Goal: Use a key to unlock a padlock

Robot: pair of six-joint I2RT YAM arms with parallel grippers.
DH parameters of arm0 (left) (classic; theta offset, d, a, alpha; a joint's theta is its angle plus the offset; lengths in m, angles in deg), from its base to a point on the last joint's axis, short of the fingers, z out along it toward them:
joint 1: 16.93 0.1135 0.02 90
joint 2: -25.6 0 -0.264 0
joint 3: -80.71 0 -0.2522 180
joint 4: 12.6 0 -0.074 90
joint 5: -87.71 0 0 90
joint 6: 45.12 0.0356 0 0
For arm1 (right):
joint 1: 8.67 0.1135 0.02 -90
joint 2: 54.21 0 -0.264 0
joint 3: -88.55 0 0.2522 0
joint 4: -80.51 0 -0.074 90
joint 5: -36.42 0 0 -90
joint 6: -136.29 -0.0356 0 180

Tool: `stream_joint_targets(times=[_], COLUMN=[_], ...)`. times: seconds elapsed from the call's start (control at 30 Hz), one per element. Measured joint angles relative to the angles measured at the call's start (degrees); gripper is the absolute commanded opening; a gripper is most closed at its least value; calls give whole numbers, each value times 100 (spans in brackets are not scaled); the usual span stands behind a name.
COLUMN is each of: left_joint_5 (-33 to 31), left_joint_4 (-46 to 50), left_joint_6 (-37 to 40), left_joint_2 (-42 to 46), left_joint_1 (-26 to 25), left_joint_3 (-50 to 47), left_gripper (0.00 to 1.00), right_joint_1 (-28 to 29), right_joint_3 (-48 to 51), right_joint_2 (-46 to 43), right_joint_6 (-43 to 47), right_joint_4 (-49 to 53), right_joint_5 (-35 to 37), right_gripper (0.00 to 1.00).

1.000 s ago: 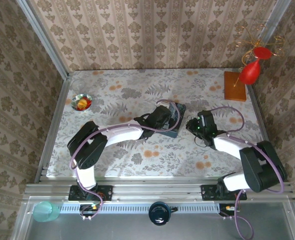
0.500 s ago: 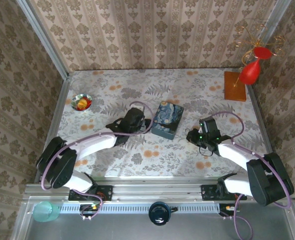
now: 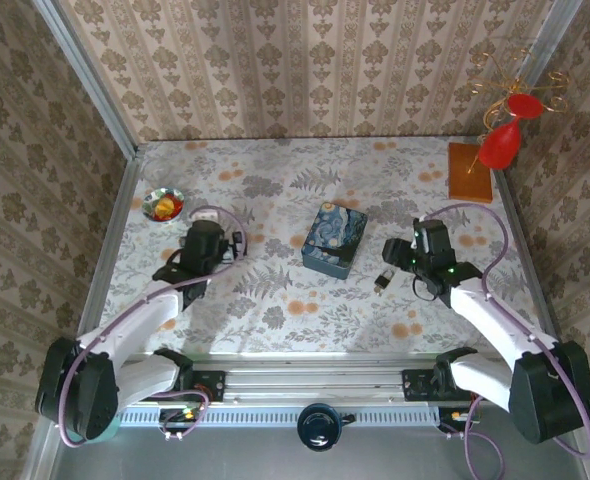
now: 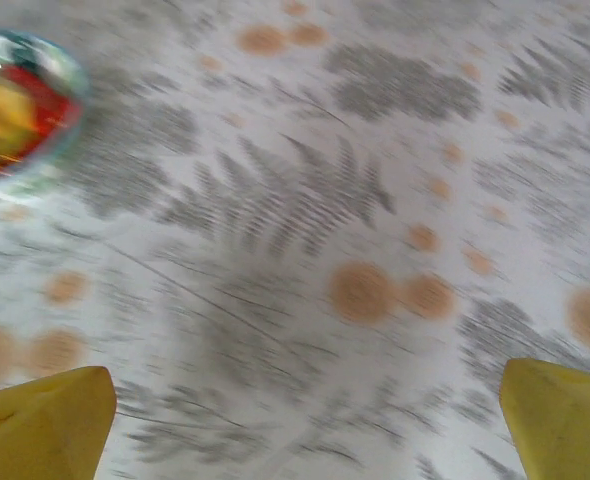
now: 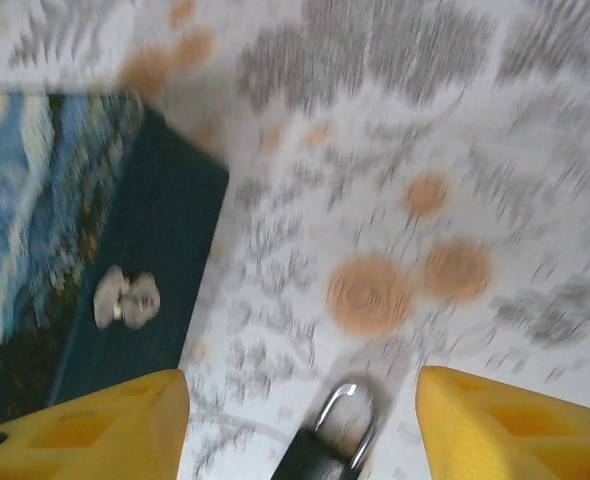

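The small dark padlock lies on the floral tabletop, right of the blue tin. In the right wrist view the padlock is at the bottom edge between my yellow fingers, its metal shackle pointing away; both fingers stand clear of it. My right gripper is open just above and right of the lock. My left gripper is open over bare table, far left of the tin, holding nothing. The key sticks out of the padlock's end opposite the shackle.
The blue night-sky tin stands mid-table. A small shiny bowl with red and yellow bits sits near the left gripper. A wooden block with a red ornament stands at the back right.
The left arm drew back from the tin to the left, towards the bowl, and opened wide. The right gripper opened and pulled back to the right, leaving the padlock on the table.
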Motion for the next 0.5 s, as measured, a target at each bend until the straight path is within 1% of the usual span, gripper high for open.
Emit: stream_joint_targets(times=[0.1,0.17,0.27,0.33,0.43,0.5], left_joint_5=[-251,-343,-411,-402,-439,-435], left_joint_4=[-173,-328,-962,-1602,-2201,-2577], left_joint_6=[415,693,1250,1633,1880,1926], left_joint_2=[131,175,260,247,-22,-297], left_joint_1=[597,835,942,977,1115,1257], left_joint_3=[-190,-361,-793,-1178,-1456,-1502], left_gripper=[100,100,100,100,100,100], right_joint_1=[-22,-26,-57,-105,-177,-225], right_joint_3=[-66,-63,-50,-44,50,221], right_joint_2=[13,92,385,675,1073,1300], right_joint_6=[463,776,1180,1434,1749,1912], right_joint_4=[-264,-527,-1029,-1377,-1985,-2496], right_joint_5=[605,1025,1676,2070,2374,2406], right_gripper=[73,84,87,88,88,89])
